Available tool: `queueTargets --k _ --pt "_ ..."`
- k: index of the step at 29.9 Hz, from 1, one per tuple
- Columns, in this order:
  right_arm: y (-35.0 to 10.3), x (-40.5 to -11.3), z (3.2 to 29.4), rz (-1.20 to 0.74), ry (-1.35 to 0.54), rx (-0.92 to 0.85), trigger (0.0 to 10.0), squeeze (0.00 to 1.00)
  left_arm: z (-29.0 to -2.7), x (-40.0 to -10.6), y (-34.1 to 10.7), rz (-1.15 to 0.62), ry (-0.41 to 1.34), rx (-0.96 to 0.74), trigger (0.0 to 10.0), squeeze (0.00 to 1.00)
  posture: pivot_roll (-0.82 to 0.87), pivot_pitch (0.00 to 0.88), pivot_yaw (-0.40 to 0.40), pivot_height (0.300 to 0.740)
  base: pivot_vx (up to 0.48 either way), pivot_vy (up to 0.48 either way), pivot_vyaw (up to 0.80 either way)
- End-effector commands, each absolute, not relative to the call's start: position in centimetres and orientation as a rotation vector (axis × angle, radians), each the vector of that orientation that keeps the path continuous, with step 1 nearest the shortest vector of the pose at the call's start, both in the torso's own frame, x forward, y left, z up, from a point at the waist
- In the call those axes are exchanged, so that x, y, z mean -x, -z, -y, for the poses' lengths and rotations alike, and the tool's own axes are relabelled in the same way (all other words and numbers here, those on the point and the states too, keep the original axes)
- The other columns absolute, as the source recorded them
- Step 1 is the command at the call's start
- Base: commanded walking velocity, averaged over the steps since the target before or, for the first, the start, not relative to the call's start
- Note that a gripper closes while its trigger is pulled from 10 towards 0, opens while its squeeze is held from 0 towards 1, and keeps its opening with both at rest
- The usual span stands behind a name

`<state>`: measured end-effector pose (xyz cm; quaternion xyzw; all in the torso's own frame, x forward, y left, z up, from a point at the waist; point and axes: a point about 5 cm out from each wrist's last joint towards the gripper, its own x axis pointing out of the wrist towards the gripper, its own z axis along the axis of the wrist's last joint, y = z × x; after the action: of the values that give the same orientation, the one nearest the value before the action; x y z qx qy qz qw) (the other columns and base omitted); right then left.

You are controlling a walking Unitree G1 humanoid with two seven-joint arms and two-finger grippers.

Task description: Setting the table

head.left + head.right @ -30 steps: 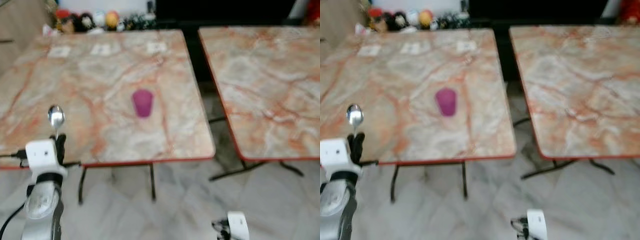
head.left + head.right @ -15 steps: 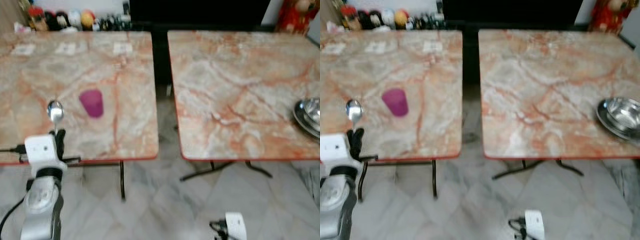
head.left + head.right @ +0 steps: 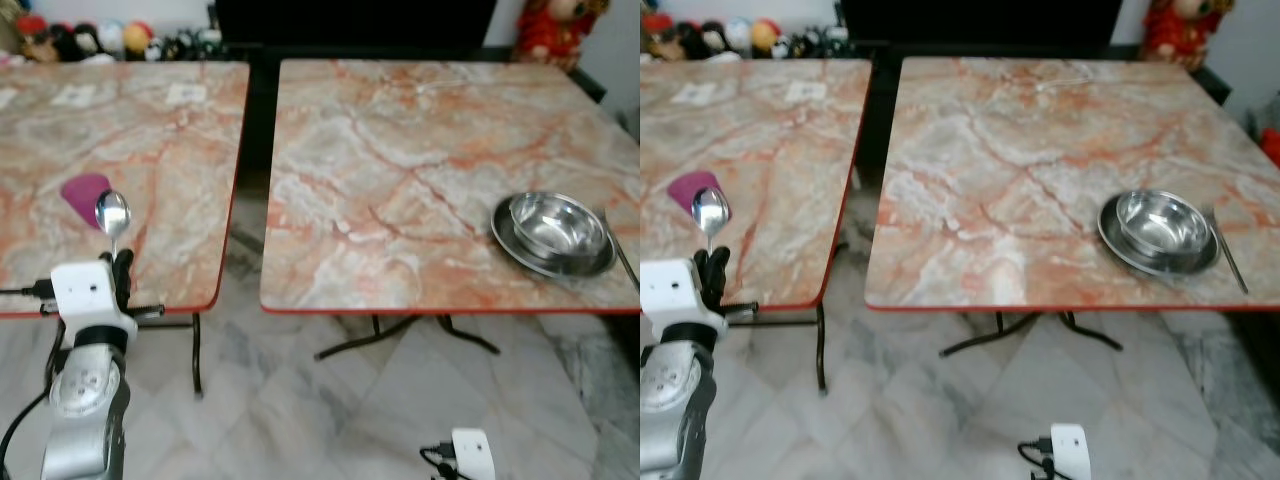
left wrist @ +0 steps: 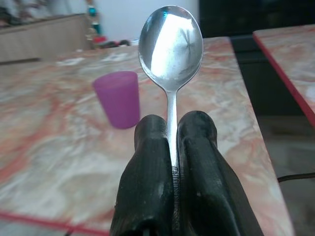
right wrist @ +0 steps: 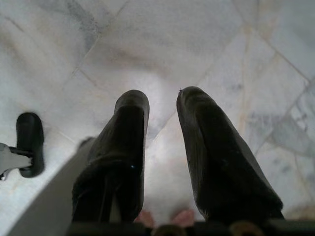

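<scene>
left wrist view has the left tool (image 4: pixel 172 142) pinching the handle of a spoon (image 4: pixel 171 44), bowl pointing up, with a purple cup (image 4: pixel 117 98) standing beyond it on the left counter (image 4: pixel 59 162). left eye view puts that tool at lower left, the cup at the left edge, and a steel bowl (image 3: pixel 556 226) on a plate (image 3: pixel 510 249) at the right of the right counter (image 3: pixel 400 190). right wrist view has the right tool (image 5: pixel 160 115) slightly spread, holding nothing, over the tiled floor (image 5: pixel 147 44).

Two marble-topped tables (image 3: pixel 420 190) — red-edged — on grey marble floor (image 3: pixel 330 420).
</scene>
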<state>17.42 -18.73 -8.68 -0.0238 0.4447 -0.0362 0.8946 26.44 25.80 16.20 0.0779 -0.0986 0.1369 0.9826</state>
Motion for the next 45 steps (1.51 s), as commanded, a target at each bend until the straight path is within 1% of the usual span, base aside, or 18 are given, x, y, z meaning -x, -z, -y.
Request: queueTargets --k 1,15,30,45 --pt "8.8 -16.9 19.3 -0.934 0.102 0.047 10.0 0.00 -25.6 -26.4 -16.2 0.200 -0.270 -0.154 10.0 0.00 -0.03 0.085 0.026 0.740 0.000 -0.458 0.00" --pt "9.0 -16.7 19.0 -0.937 0.104 0.035 10.0 0.00 -25.4 -26.6 -16.4 0.202 -0.244 -0.163 10.0 0.00 -0.03 0.065 0.039 0.740 0.000 -0.455 0.00" --pt "9.0 -16.5 19.0 -0.936 0.115 0.029 10.0 0.00 -24.6 -26.9 -16.1 0.193 -0.197 -0.166 10.0 0.00 -0.04 0.046 0.040 0.740 0.000 -0.454 0.00" --pt "8.9 -16.7 19.1 -0.934 0.127 0.022 10.0 0.00 -24.1 -27.0 -15.9 0.188 -0.168 -0.162 10.0 0.00 -0.03 0.075 0.036 0.740 0.000 -0.452 0.00"
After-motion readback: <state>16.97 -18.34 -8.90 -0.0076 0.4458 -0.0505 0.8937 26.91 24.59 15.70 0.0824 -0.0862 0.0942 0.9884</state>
